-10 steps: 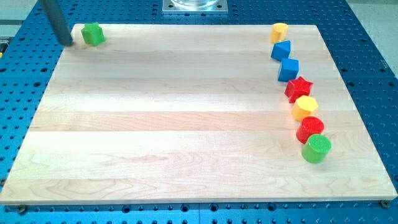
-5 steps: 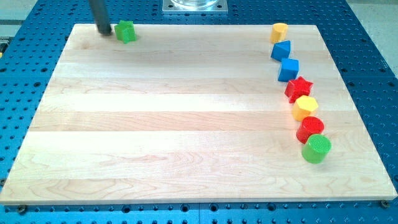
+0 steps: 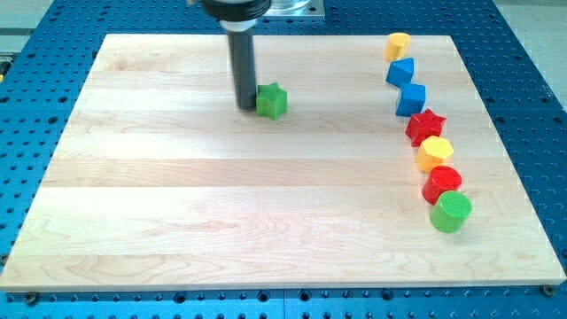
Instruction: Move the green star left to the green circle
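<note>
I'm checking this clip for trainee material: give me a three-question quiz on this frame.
1. True or false: my tip is at the view's left of the green star.
2. Which block lies directly above the green circle in the view? A) red star B) red block C) blue block
3. Fill in: the block at the top of the right-hand row is ____.

Key: 1 true; 2 B, the red block; 3 yellow.

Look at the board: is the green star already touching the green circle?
No, the green star sits near the board's upper middle beside my tip, far from the green circle at the view's lower right.
</note>
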